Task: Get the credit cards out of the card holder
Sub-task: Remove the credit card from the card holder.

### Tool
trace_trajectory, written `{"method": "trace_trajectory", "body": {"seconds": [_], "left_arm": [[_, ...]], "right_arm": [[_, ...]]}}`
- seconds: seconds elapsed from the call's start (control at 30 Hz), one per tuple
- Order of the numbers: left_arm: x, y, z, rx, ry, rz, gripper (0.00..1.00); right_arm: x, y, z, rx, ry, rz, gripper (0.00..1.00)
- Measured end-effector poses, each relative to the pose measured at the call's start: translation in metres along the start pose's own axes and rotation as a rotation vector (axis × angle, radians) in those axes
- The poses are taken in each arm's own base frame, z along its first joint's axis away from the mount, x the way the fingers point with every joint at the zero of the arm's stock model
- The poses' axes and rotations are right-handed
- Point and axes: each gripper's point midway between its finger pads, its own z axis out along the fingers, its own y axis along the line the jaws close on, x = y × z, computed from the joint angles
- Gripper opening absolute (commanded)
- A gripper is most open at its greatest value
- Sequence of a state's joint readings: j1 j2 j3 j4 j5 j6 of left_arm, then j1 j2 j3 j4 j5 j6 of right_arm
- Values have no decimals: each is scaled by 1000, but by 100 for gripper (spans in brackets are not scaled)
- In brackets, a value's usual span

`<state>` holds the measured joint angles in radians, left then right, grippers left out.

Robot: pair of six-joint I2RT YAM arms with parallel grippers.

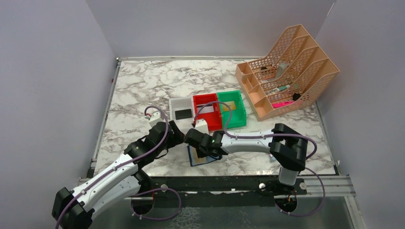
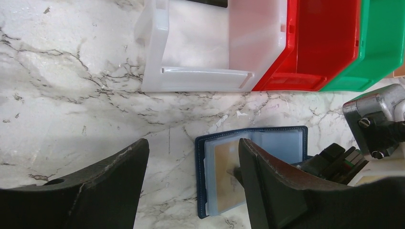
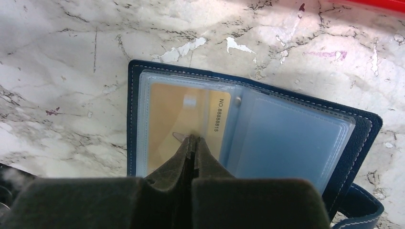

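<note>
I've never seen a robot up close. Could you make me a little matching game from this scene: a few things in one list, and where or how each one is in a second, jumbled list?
Things:
1. white bin
2. green bin
3. card holder
4. right fingers

Places or states:
A. closed, tips on the gold card
B. holds a black card
C. lies open on the marble table
D. holds a tan card

Pairs: 1-B, 2-D, 3-C, 4-A.
</note>
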<state>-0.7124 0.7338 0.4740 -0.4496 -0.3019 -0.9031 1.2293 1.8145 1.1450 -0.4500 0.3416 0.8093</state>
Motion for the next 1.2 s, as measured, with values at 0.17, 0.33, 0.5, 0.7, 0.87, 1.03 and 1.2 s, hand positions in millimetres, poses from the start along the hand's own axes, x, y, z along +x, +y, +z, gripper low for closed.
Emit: {"method": "trace_trajectory", "body": {"seconds": [0.17, 0.33, 0.5, 0.7, 0.87, 1.03, 1.2], "left_arm": [[8, -1, 4, 11, 35, 19, 72], [20, -7, 11, 34, 95, 45, 72], [28, -12, 15, 56, 134, 61, 72], [33, -22, 17, 104, 163, 75, 72], [42, -33, 19, 160, 215, 94, 71], [50, -49, 19, 246, 265, 106, 70], [56, -60, 20, 303, 298, 112, 69]], "right_arm": [[0, 1, -1, -32, -5, -4, 2], [5, -5, -8, -94, 13, 12, 27], [-4, -4, -23, -128, -12, 10, 30], [-9, -19, -18, -95, -14, 48, 22], [5, -39, 3, -32, 30, 105, 16], [7, -42, 4, -59, 8, 190, 15], [7, -40, 3, -98, -9, 246, 14]]}}
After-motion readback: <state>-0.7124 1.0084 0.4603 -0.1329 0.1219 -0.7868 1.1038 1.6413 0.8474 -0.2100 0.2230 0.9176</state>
